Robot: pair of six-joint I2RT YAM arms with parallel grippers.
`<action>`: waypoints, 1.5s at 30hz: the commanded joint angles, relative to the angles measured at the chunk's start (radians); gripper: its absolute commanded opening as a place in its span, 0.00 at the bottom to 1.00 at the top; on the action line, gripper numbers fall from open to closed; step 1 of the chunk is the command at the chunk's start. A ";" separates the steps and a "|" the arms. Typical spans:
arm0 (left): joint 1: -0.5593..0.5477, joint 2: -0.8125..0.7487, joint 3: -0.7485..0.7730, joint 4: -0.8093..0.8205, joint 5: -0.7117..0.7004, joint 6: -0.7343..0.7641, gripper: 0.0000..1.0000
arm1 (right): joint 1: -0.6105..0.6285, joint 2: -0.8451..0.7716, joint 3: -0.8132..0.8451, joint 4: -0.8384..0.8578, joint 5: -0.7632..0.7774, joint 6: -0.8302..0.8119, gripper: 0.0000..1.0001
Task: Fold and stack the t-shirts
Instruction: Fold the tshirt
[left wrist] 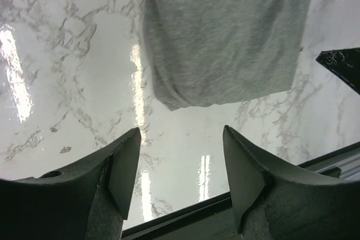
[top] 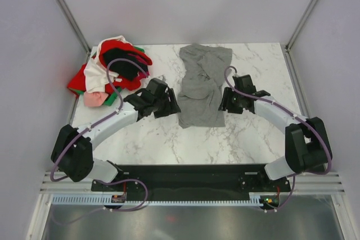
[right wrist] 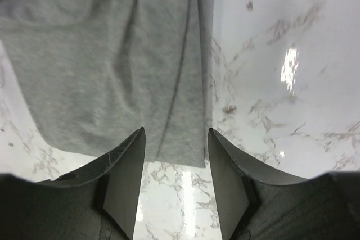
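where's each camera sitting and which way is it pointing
Top external: above and behind the arms, looking down at the table; both arms and bases show, grey t-shirt between them, pile of coloured shirts far left.
Left wrist: on the left arm, looking down past the left gripper at the t-shirt's corner.
Right wrist: on the right arm, looking down past the right gripper at the t-shirt's edge.
Shared: all three show the grey t-shirt and table.

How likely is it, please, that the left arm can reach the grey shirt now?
Probably yes: the left gripper is open beside the grey shirt, with only bare table between them.
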 commanded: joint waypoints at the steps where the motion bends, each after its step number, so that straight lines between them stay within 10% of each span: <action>1: 0.001 -0.029 -0.083 0.005 0.002 0.014 0.67 | -0.004 -0.016 -0.077 0.133 -0.067 0.033 0.56; 29: -0.019 0.006 -0.237 0.156 0.068 -0.087 0.58 | 0.000 -0.029 -0.329 0.263 -0.125 0.088 0.47; 35: -0.059 0.087 -0.251 0.248 0.082 -0.137 0.55 | -0.001 -0.016 -0.323 0.265 -0.095 0.080 0.00; 45: -0.128 0.255 -0.211 0.317 -0.017 -0.199 0.47 | -0.014 -0.076 -0.174 0.147 -0.072 0.057 0.00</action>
